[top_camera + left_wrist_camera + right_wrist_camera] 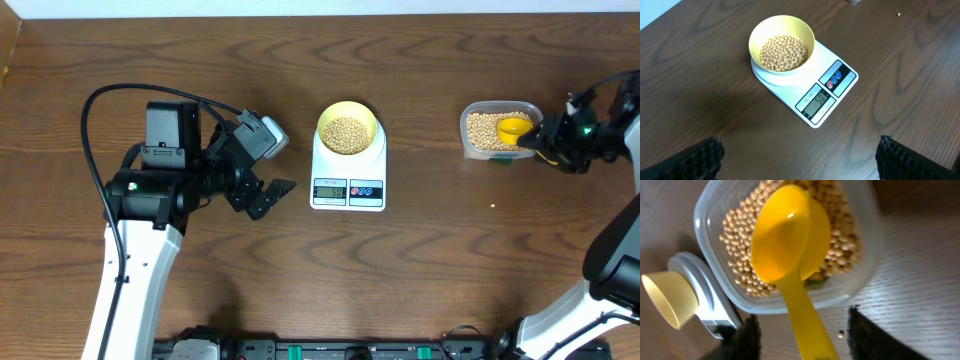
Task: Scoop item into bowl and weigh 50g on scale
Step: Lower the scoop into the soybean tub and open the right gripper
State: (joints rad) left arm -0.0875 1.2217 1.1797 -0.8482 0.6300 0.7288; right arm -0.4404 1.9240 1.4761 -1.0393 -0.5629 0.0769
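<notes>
Your right gripper sits closest in its wrist view, with its dark fingers standing on either side of the yellow scoop. The jaws are partly spread. Bare table shows between each finger and the handle, so as far as that view shows you have no grip on it. The scoop lies cup-up and empty on the beans in the clear tub, its handle reaching out over the tub's near rim toward your fingers. One stray bean lies on the wood just beside the handle.

Your left gripper is wide open and holds nothing. Only its two fingertips show, in the bottom corners of its wrist view, over bare wood. It hangs to the left of the scale without touching it.

You will find the scale mid-table between your arms, with the tub off to its right and apart from it. The bowl sits on the scale's platform, at the end away from the display, and beans cover its bottom. The digits look like 50. Red and blue buttons sit just beside the display.
</notes>
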